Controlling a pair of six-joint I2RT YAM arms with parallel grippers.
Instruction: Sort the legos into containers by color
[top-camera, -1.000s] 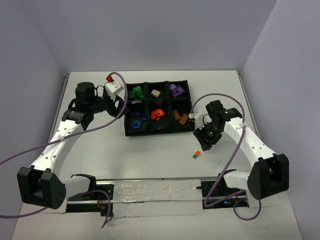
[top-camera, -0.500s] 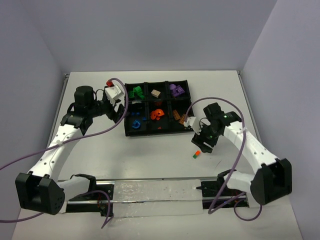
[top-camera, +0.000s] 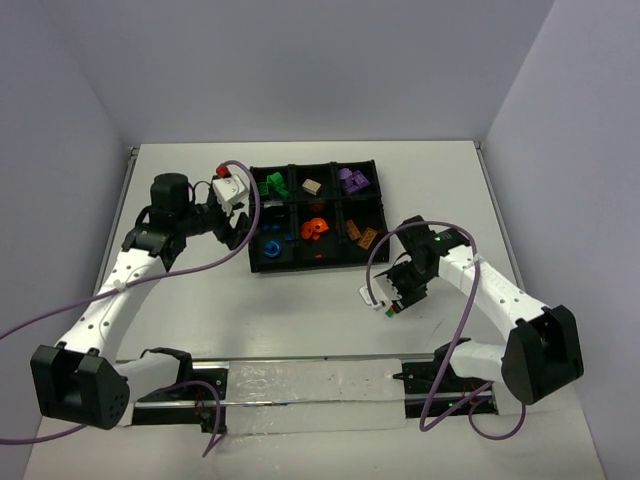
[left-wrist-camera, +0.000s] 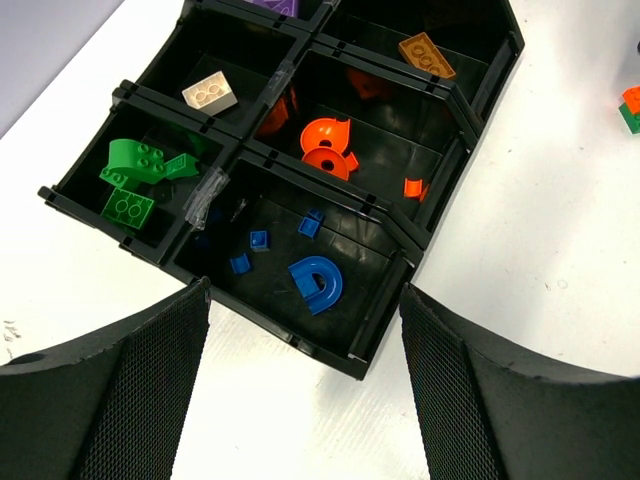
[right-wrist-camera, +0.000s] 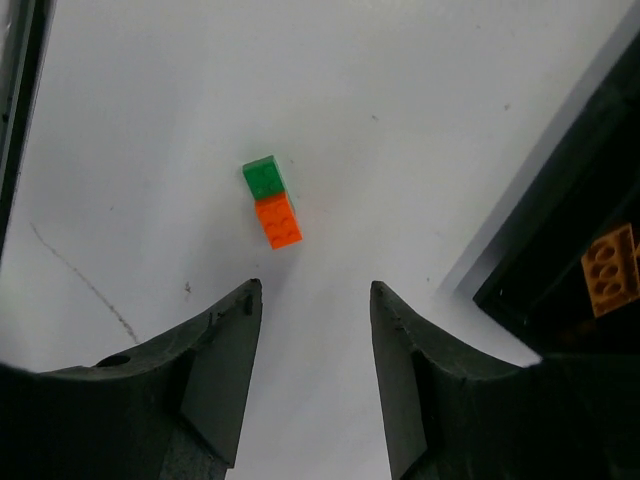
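— Where is the stray piece found?
— A small green plastic brick joined to an orange one (right-wrist-camera: 271, 203) is seen on the white tabletop (top-camera: 300, 320), off the near right corner of the shallow black plastic six-compartment tray (top-camera: 300, 266).
— And the end effectors?
— The right end effector (right-wrist-camera: 315, 290) is held close to that pair, jaws partly apart, nothing gripped. The left end effector (left-wrist-camera: 300, 300) is spread wide and empty at the tray's near left compartment, where small blue plastic pieces (left-wrist-camera: 315, 283) are kept.

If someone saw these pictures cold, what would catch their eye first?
The black tray in the middle of the table, bright with colour-sorted legos. Then a stray green-and-orange brick pair off the tray's near right corner, with the open right gripper over it.
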